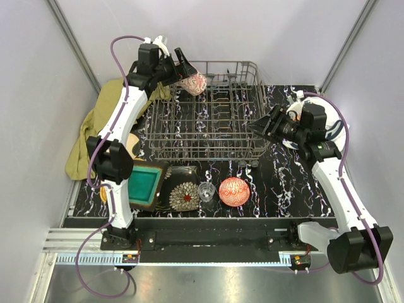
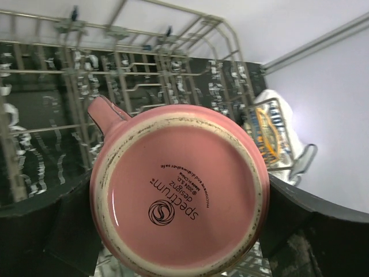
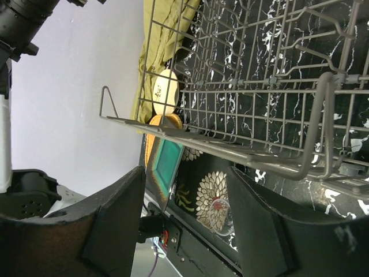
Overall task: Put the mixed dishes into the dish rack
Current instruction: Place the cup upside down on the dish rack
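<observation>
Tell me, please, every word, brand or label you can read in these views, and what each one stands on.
"spectrum": on the underside of the pink cup.
"designz": smaller, just beside it on the same base.
Curved fine print next to those: too small to read.
Dark mark on the cream round plate: too small to read.
Nothing else is legible.

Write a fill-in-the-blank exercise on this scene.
The left claw holds the pink ceramic cup over the grey wire dish rack's far ____ corner.
The right claw is ____ and empty.
The clear glass stands ____ the dark floral plate and the red patterned bowl.
Missing: left; open; between.
</observation>
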You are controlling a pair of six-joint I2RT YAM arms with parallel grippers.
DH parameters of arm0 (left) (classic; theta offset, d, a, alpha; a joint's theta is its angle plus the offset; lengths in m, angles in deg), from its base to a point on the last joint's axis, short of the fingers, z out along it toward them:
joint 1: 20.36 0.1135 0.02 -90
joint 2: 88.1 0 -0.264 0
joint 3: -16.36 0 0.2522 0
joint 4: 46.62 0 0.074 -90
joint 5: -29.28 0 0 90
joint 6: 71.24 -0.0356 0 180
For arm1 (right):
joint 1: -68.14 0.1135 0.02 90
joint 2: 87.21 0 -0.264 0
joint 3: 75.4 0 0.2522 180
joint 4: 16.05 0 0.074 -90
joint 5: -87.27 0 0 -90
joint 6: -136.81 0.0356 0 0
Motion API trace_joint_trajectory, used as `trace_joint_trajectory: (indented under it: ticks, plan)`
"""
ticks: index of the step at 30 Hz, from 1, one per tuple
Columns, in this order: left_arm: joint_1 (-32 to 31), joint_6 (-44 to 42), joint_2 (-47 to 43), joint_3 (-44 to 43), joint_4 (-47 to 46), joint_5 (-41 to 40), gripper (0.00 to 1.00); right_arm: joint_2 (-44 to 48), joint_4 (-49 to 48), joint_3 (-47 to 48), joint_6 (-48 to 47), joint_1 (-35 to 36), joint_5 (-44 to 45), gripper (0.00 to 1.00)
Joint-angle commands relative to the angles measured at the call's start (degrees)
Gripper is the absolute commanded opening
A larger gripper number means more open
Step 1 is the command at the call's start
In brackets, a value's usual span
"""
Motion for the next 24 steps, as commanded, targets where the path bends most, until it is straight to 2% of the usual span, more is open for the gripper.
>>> trace_joint_trajectory:
  ticks: [1, 12, 24]
  plan:
    - [-0.1, -6.1, -2.3, -4.1, -4.5, -5.1, 0.0, -0.3, -0.7, 1.0, -2.7, -0.7, 0.5, 0.66]
    - [0.0, -14.5, -3.2, -4.0, 0.4, -16.0, 0.0, -1.5, -0.7, -0.2, -3.1, -1.3, 0.2, 0.66]
    - [0.2, -19.3, -1.9, -3.9, 1.9, -22.3, 0.0, -2.0, -0.7, -1.3, -3.8, -1.9, -0.1, 0.67]
